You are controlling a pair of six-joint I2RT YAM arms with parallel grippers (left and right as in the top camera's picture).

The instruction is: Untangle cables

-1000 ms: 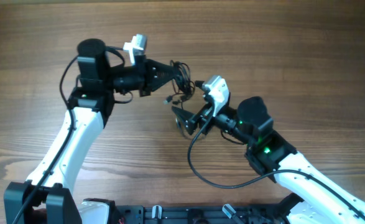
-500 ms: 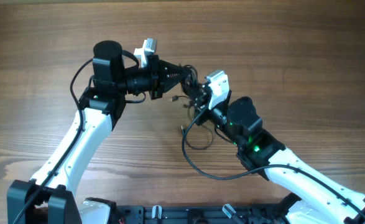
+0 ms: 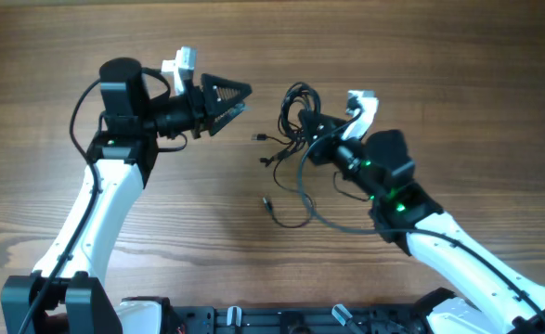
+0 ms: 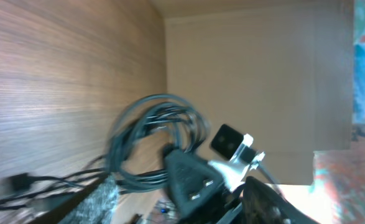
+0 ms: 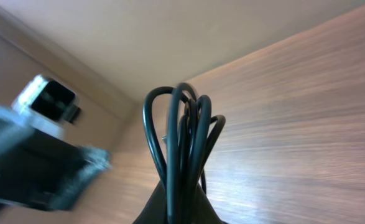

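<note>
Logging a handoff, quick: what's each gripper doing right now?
Left gripper: open, empty.
Right gripper: shut on the cables.

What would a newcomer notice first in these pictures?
Most striking is the bunch of black cables, looped up from the shut jaws of the right arm, just right of the middle of the table. Loose ends hang above the wood toward the left arm, whose open, empty jaws point at them.
</note>
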